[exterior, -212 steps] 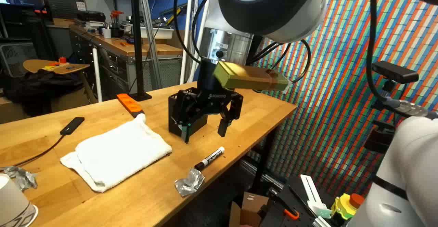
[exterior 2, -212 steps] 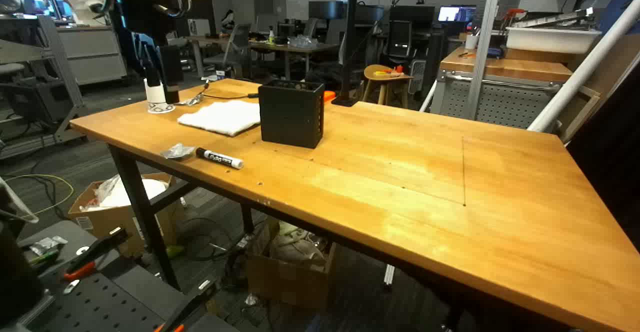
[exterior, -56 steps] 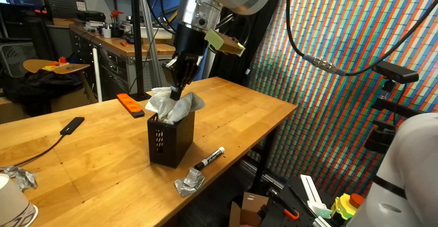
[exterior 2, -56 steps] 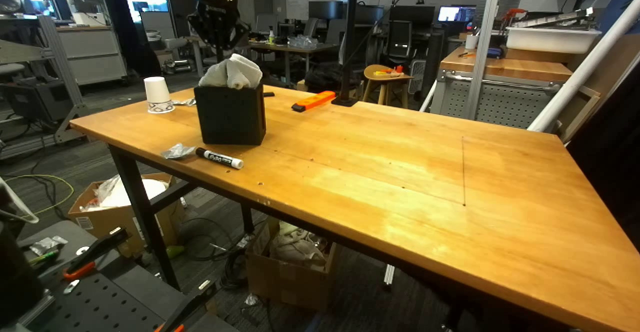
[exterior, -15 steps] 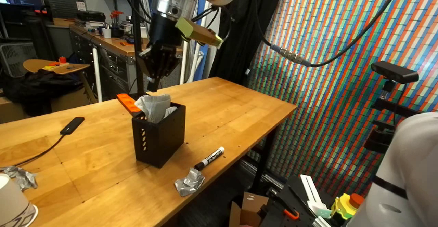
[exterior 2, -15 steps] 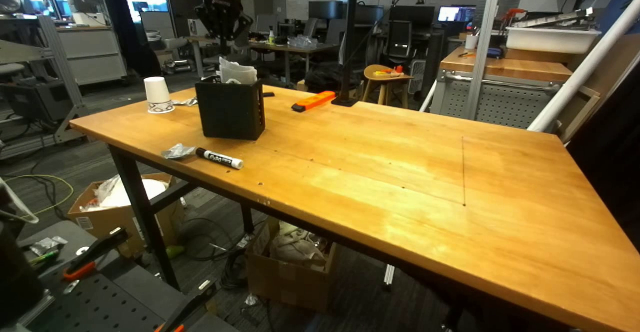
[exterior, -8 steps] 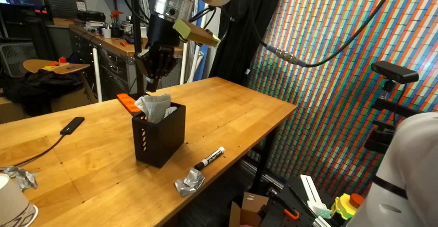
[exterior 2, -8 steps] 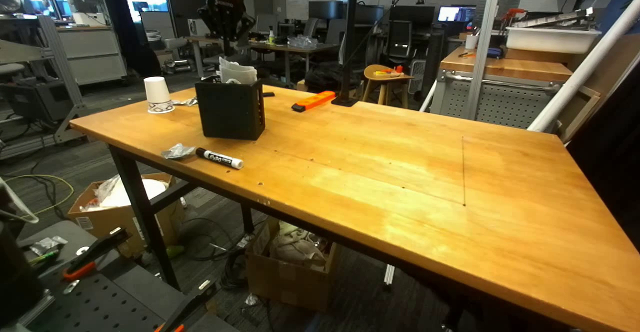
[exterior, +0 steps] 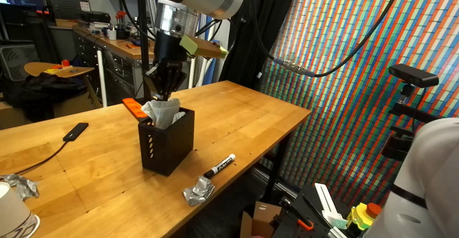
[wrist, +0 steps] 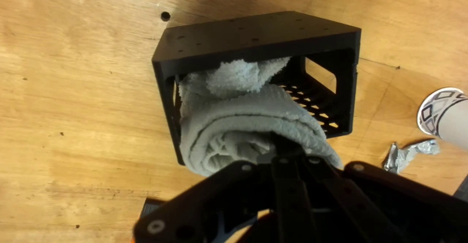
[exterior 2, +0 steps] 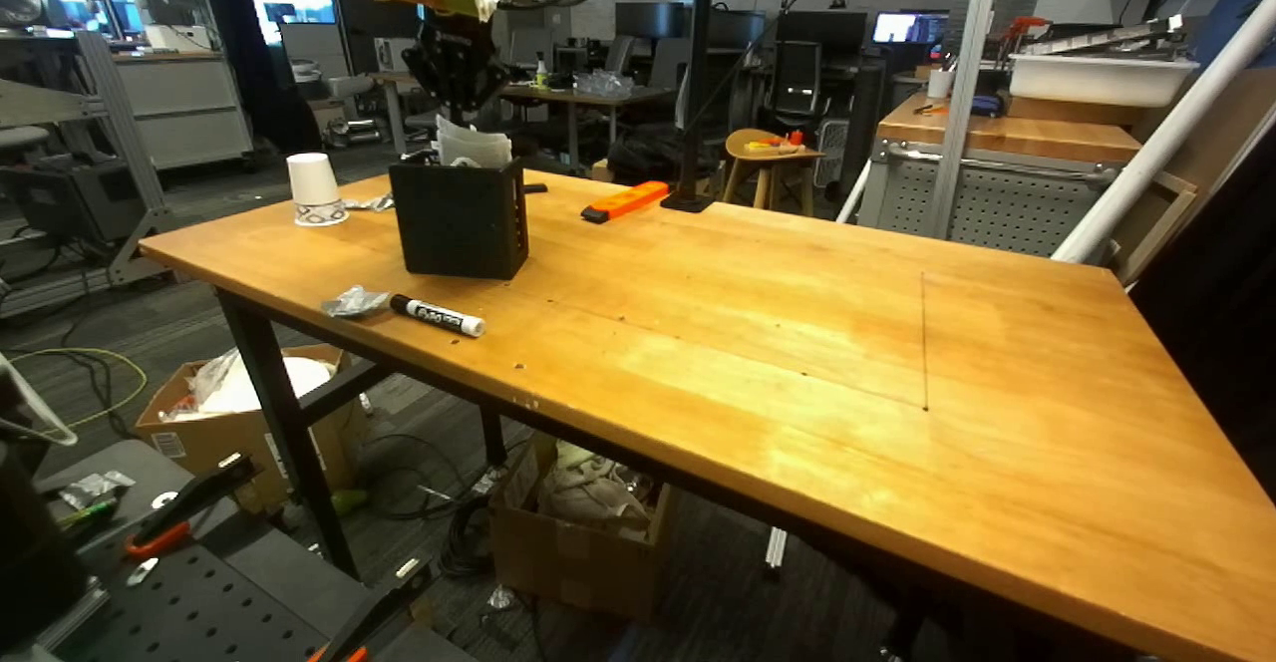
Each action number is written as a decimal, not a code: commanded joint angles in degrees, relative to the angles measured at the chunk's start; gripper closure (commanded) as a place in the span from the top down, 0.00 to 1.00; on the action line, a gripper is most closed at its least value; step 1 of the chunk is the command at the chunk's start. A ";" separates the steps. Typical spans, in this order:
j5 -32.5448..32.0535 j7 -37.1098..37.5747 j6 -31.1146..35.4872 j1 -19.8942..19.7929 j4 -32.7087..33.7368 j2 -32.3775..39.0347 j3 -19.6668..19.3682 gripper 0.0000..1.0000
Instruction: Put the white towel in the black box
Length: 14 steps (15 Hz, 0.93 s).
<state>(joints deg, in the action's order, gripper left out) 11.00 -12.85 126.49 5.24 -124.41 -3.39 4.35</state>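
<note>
The white towel (exterior: 162, 113) is stuffed into the black box (exterior: 168, 148), rolled and folded, with its upper part sticking out above the rim in both exterior views. From above, the towel (wrist: 234, 104) fills most of the opening of the box (wrist: 256, 38), and its rolled end bulges over one side. My gripper (exterior: 164, 97) is shut and points down over the box. Its fingertips, dark in the wrist view, reach the fold of the roll; whether they press on the cloth is hard to tell. Nothing appears pinched between them.
A marker (exterior: 219, 166) and crumpled foil (exterior: 199, 191) lie near the table edge beside the box. An orange-handled tool (exterior 2: 626, 201) lies behind it, by a black post (exterior 2: 698, 74). A paper cup (exterior 2: 314, 188) stands at the table's far end.
Fourteen seconds ago the towel lay flat on the table and my gripper was open. It since went into the box, lower now than seconds ago. Within the last half second the shut gripper descended.
</note>
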 commanded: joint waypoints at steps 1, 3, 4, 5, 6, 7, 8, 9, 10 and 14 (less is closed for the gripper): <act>-2.58 1.63 -1.02 -0.17 1.69 1.26 0.02 0.00; -3.93 2.02 -1.45 -0.24 1.82 1.93 0.00 0.00; -4.72 2.26 -1.83 -0.21 2.03 2.36 0.05 0.00; -5.63 2.57 -2.15 -0.17 2.20 2.75 0.11 0.00; -7.72 3.77 -1.78 -0.09 1.80 2.89 0.29 0.00; -8.56 4.07 -1.55 0.02 0.80 2.62 0.40 0.00; -9.64 4.83 -1.08 0.20 -0.76 2.01 0.62 0.00; -10.48 5.41 -0.96 0.33 -1.73 1.68 0.81 0.01; -11.21 5.74 -0.88 0.45 -3.40 0.86 1.01 0.01; -13.25 8.13 -2.08 1.42 -5.55 0.33 2.35 0.01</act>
<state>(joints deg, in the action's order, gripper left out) -0.53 -7.19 125.76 5.78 -127.97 -1.04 5.78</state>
